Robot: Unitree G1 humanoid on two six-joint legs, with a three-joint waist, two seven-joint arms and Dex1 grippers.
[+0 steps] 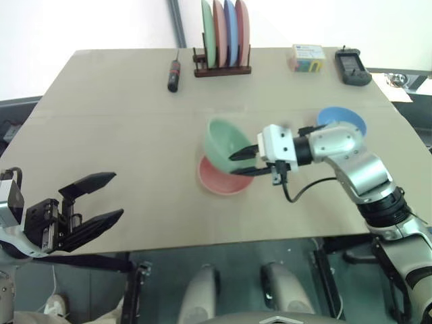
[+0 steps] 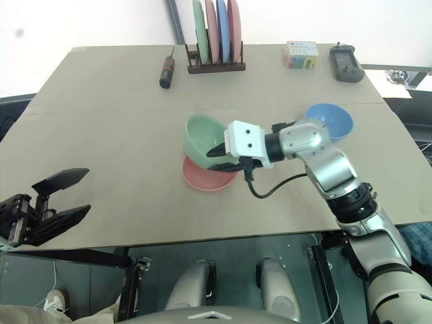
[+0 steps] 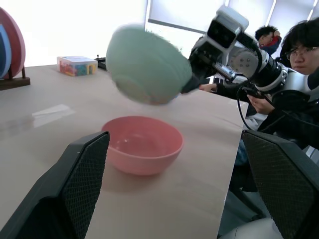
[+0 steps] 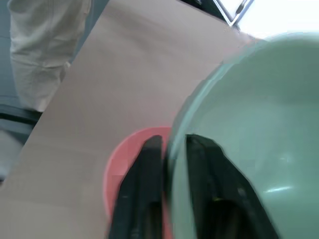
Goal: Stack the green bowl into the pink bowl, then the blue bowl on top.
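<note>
The green bowl (image 1: pixel 226 142) hangs tilted just above the pink bowl (image 1: pixel 219 181), which sits upright at the table's middle. My right gripper (image 1: pixel 235 164) reaches in from the right and is shut on the green bowl's near rim, one finger (image 4: pixel 147 174) outside the wall and the other inside. In the left wrist view the green bowl (image 3: pixel 147 64) hovers clear of the pink bowl (image 3: pixel 142 144). The blue bowl (image 1: pixel 342 120) rests on the table behind my right forearm. My left gripper (image 1: pixel 116 196) stands open and empty near the table's front left edge.
At the back edge stand a wooden rack of coloured plates (image 1: pixel 223 37), a screwdriver (image 1: pixel 174 74), a small colourful box (image 1: pixel 307 57) and a black device (image 1: pixel 352 67). A person (image 3: pixel 299 74) sits past the table's right side.
</note>
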